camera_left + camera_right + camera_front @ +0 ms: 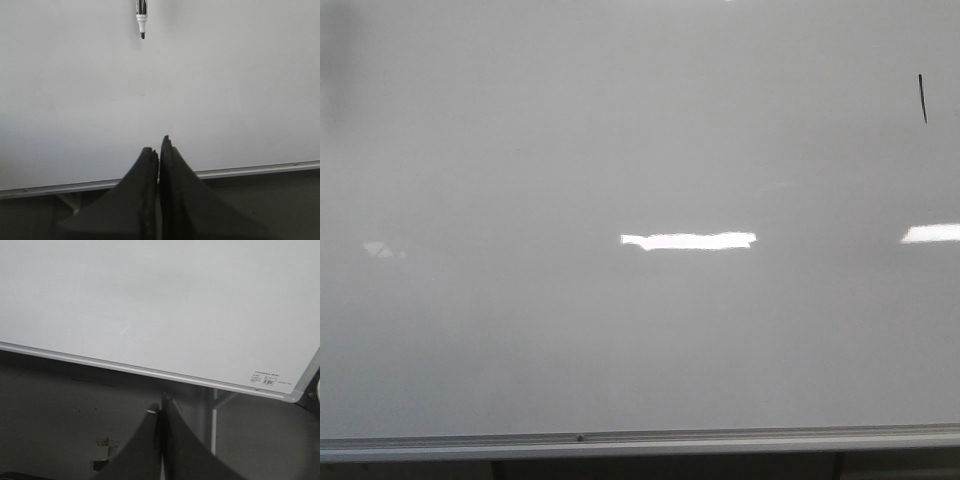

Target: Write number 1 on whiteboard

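Note:
The whiteboard (620, 330) is a glossy pale grey board that fills the front view, with a silver bottom rail (640, 440). The number 1 (922, 98) is a short, thin, black, nearly vertical stroke at the board's upper right. A black and white marker (141, 17) shows against the board in the left wrist view, tip towards the fingers and well apart from them. My left gripper (158, 145) is shut and empty in front of the board's lower edge (250, 170). My right gripper (162, 402) is shut and empty, below the board's rail (150, 372). Neither gripper shows in the front view.
Bright white light reflections (688, 240) lie across the board. A white stand leg (214, 425) runs down below the board's corner, which carries a small label (266, 380). A dark wall or floor lies below the rail.

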### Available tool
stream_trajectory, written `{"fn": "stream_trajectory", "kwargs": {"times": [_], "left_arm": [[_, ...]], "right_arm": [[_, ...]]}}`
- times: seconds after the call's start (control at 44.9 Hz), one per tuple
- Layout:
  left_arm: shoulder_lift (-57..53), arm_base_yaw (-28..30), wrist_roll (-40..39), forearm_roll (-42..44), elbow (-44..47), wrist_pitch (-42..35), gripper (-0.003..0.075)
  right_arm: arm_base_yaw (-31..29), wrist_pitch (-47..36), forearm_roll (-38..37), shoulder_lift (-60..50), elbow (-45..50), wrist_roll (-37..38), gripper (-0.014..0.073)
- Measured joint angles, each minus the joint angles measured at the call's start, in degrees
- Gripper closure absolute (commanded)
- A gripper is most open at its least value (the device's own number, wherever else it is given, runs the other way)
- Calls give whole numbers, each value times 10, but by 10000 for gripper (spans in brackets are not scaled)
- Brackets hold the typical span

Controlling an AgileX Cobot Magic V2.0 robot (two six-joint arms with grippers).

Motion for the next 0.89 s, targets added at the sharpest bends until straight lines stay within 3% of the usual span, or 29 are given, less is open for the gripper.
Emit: {"fn": "stream_trajectory", "kwargs": {"times": [0.646, 0.891], "left_arm": [[-36, 1, 0, 0, 11, -5, 739], [-192, 8, 1, -4, 138, -126, 740]], "right_arm": [[0, 0, 0, 0, 0, 0, 663], [0, 0, 0, 0, 0, 0, 663]]}}
